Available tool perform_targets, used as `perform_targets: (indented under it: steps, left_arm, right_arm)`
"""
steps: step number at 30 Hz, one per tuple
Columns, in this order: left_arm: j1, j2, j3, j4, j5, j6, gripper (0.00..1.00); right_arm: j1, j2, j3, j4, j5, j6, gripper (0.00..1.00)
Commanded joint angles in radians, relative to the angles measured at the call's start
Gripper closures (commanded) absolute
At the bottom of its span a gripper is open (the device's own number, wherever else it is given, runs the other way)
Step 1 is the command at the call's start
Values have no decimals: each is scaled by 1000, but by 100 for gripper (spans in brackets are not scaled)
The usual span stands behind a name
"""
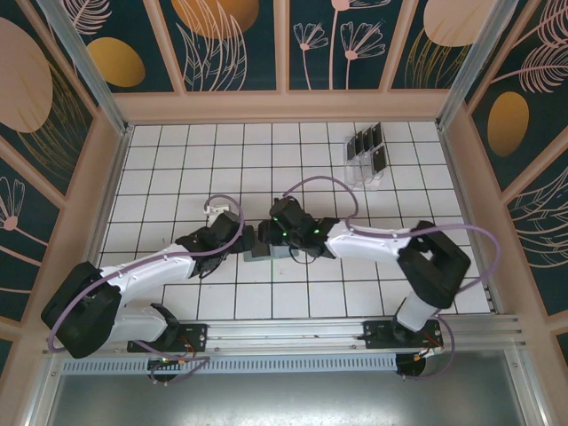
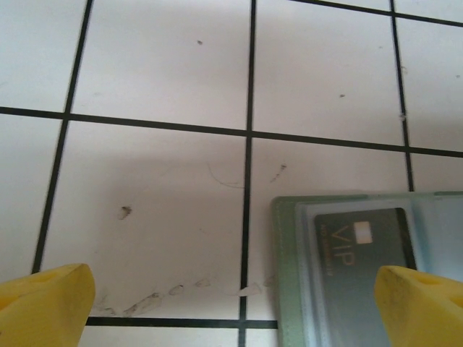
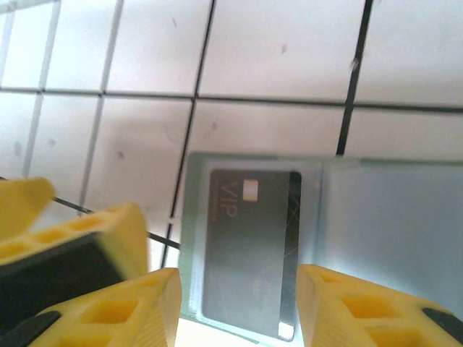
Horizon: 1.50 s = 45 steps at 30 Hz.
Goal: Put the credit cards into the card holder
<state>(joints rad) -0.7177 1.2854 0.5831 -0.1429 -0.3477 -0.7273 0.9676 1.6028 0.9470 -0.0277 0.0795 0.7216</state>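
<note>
Tiled desk (image 1: 177, 160) seen from above, where both our arms met over the green card holder (image 1: 263, 252), lying open near the middle. Spare cards (image 1: 379, 161) stood in a clear rack (image 1: 355, 170) well apart, at the far right. From the right wrist, we saw a dark card (image 3: 249, 253) marked VIP lying in one pocket of the holder. Our right hand (image 3: 239, 307) was about half open, its fingers either side of the card's near end, nothing clearly gripped. Our left hand (image 2: 231, 303) was wide open and empty, one fingertip over the holder. We judged the left should pin the holder flat while the right pushed the card squarely home without lifting the sleeve.
</note>
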Motion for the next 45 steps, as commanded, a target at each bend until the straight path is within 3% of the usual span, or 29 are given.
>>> perform_targets:
  steps: [1,8,16,22,30,45]
  left_arm:
    - [9,19,-18,96,78,22,1]
    - [11,96,-25,178,151,62,1]
    - [11,138,-22,223,177,68,1]
    - [11,165,-24,256,194,74,1]
    - [11,193,-40,330,223,85,1]
    - [11,235,-52,431,276,93,1]
  right_arm:
    - [-37,-91,-74,-67,120,-13,51]
    - [-131,-173,-195,-80,161,-4,45]
    - [-182,-85,-209,-5,120,-36,48]
    - [-186,-31,-201,36,96,-48,59]
    - [-185,-39,-230,66,70,-37,91]
    - [-185,-50,-302,133,16,-4,100]
